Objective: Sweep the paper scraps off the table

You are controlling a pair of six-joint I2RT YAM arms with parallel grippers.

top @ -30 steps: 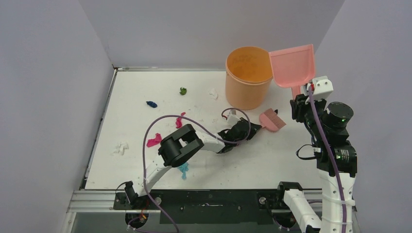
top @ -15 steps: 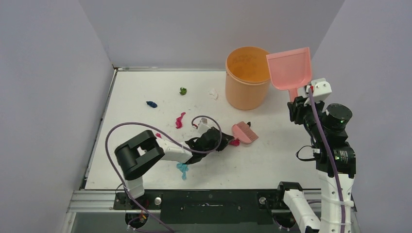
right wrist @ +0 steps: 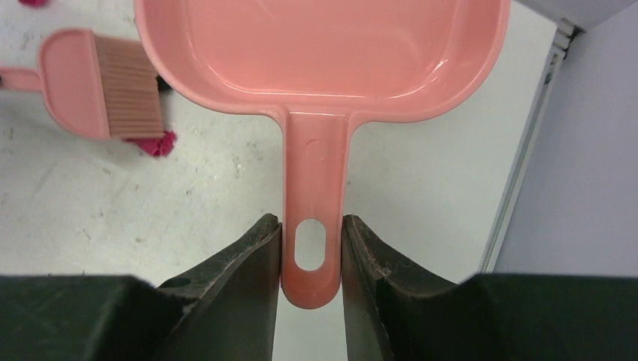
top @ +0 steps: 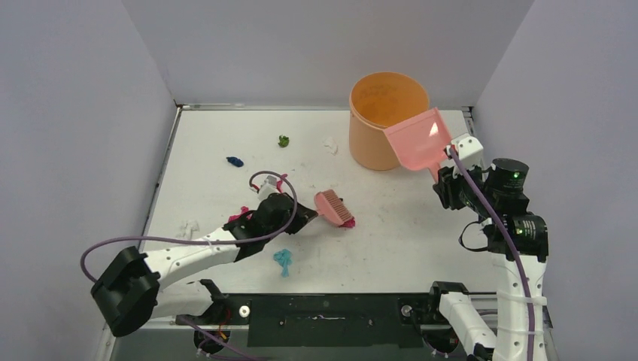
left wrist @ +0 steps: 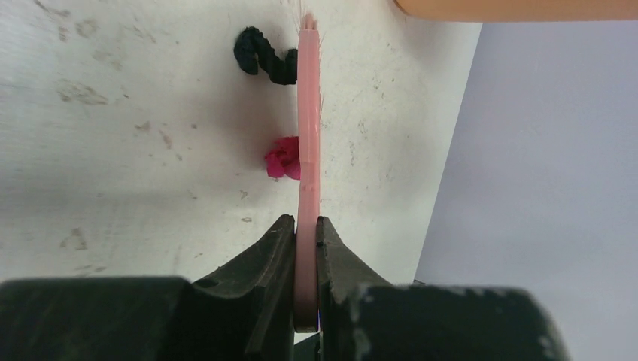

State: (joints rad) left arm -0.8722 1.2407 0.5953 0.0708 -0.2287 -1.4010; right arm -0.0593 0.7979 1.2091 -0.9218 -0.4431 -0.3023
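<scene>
paper scraps (top: 284, 259): tiny crumpled wads, magenta, cyan, blue, green, white, scattered centre-left | left gripper (left wrist: 305, 242): clamped on brush (left wrist: 307, 113) | right gripper (right wrist: 311, 252): clamped on dustpan (right wrist: 316, 45)

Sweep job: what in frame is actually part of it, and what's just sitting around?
In the job: paper scraps, table, pink brush in left gripper, pink dustpan in right gripper, orange bucket, likely the dump target.
Just there: purple cables, grey walls.
</scene>
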